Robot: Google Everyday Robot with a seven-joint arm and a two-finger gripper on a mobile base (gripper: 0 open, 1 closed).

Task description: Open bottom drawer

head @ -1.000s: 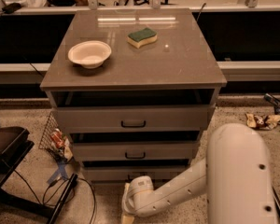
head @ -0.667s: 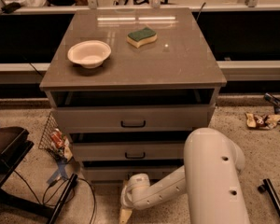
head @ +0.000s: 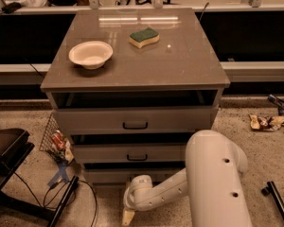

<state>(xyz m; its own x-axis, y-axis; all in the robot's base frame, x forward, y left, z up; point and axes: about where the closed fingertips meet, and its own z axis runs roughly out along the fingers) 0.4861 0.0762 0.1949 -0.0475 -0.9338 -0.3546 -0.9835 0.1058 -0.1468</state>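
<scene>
Bottom drawer (head: 109,176) sits directly above and behind the gripper (head: 128,216), as the lowest of three grey fronts in the cabinet. We see only a narrow strip of its front. Its bar handle is not visible, and we judge that it lies behind the white wrist of the arm (head: 213,174).

The gripper hangs low, close to the floor and in front of the cabinet base. It is wide open, and it grasps nothing that we can see.

The middle drawer (head: 104,153) and the top drawer (head: 94,120) stand higher above the gripper, each with its black handle exposed. The bowl (head: 90,54) and the sponge (head: 144,37) rest far above it on the cabinet top and play no part.

We judge the step in hand to be the approach to the handle, with no pull begun. The next move calls for:
1. Raising the gripper to handle height.
2. Centring it on the bar.
3. Closing on the bar.
4. Drawing straight out from the cabinet.
</scene>
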